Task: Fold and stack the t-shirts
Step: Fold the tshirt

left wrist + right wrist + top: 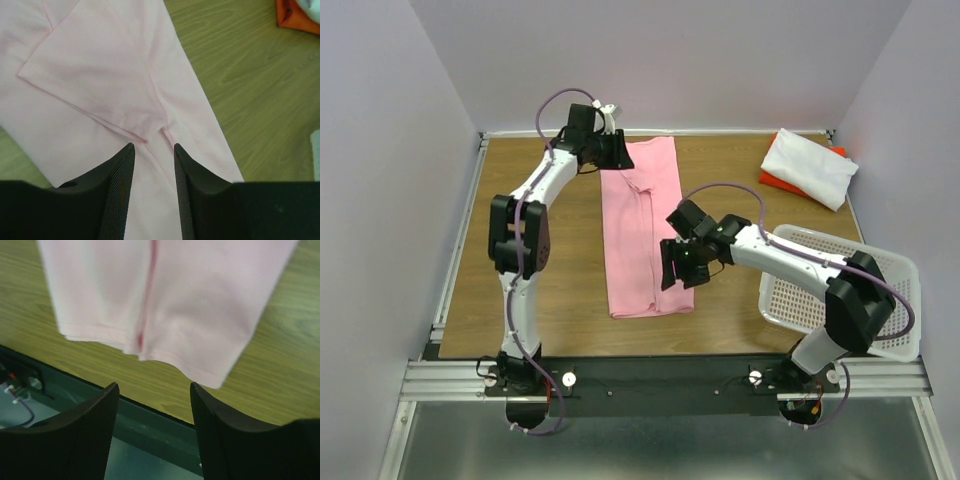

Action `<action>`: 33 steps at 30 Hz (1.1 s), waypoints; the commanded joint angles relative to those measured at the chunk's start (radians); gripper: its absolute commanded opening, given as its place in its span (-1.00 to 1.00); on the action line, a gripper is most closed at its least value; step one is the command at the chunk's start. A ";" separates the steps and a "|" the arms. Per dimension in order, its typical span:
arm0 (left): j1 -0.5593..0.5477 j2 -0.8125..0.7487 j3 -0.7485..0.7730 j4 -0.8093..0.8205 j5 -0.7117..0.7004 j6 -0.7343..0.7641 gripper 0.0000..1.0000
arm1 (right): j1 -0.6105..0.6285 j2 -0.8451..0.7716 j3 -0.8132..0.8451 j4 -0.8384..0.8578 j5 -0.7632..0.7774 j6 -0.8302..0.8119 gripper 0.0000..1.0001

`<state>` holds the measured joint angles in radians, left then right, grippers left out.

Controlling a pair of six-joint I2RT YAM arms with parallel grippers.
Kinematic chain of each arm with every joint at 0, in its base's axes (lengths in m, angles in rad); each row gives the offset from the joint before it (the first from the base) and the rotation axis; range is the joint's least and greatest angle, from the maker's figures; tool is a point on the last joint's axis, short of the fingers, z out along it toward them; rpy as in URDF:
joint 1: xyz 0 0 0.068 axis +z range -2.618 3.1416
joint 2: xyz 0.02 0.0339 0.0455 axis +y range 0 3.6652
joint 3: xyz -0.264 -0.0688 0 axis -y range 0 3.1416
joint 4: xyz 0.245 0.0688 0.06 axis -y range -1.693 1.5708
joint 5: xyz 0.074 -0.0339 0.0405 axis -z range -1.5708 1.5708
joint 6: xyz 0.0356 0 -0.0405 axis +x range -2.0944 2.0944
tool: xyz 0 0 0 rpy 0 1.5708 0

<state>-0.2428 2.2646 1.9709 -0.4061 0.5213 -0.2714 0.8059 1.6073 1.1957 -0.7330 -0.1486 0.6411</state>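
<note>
This is a robotics lab test cell rather than a home. A wood-grain table [740,170] is boxed in by plain pale walls [380,200] on the left, far and right sides. An aluminium rail [445,378] runs along its near edge, and a left arm [520,300] and a right arm [790,258] are bolted there, with purple cables [560,93] looping off them. The household touches include a pink t-shirt [645,230] and a white perforated basket [775,300] at the near right.

white-and-black left arm [517,300] and right arm [785,250], purple cables [563,92], black ribbed jaws.
</note>
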 commanded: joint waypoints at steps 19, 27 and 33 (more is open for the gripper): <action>-0.041 -0.833 -1.129 0.098 -0.145 -0.077 -0.09 | -0.031 0.052 -0.146 -0.023 0.210 -0.035 0.02; -0.055 -0.899 -1.207 0.079 -0.159 -0.109 -0.09 | -0.033 0.054 -0.179 0.015 0.156 -0.040 -0.11; -0.070 -0.930 -1.259 0.050 -0.182 -0.126 -0.09 | -0.033 0.046 -0.223 0.033 0.096 -0.035 -0.23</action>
<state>-0.2977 1.3720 0.7444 -0.3386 0.3733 -0.3752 0.7769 1.6493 1.0080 -0.7246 -0.0025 0.6086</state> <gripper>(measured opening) 0.458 0.398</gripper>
